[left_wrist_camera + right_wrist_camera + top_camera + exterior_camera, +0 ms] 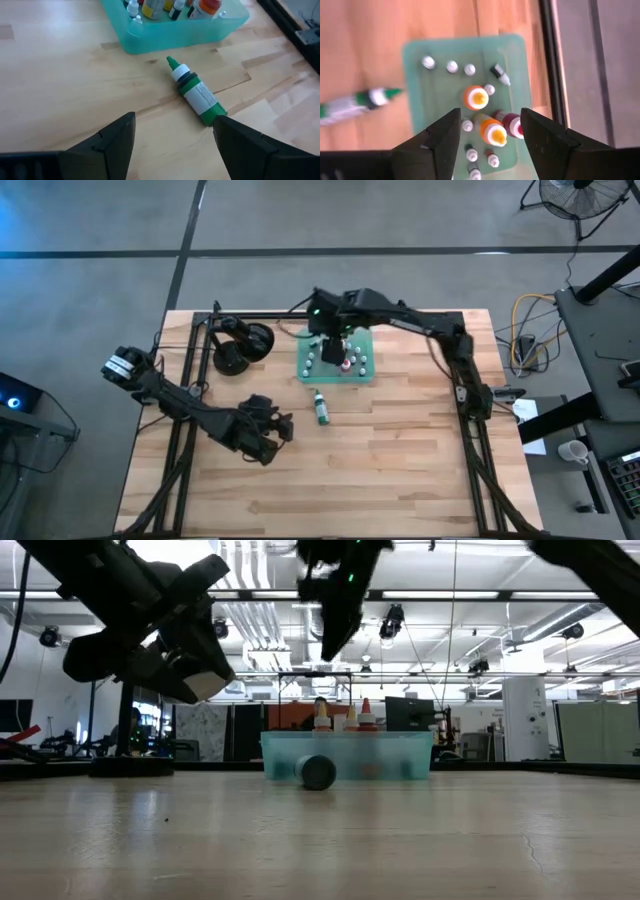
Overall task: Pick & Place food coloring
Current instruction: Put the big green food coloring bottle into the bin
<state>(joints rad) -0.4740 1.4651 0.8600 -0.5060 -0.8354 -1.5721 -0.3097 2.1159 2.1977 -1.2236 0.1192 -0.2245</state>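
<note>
Left wrist view, slim green bottle (196, 92), pointed tip, wooden table (60, 90)

desk (400, 460): pale wood planks, smooth, matt, grain visible. tray (420, 55): translucent green plastic, frosted look. green bottle (196, 93): glossy plastic, white paper-like label. both tools: dark matt plastic fingers (107, 142).

The high view looks straight down; the low view looks level across the table (320, 840). Both wrist views share the green tray (512, 60).
</note>
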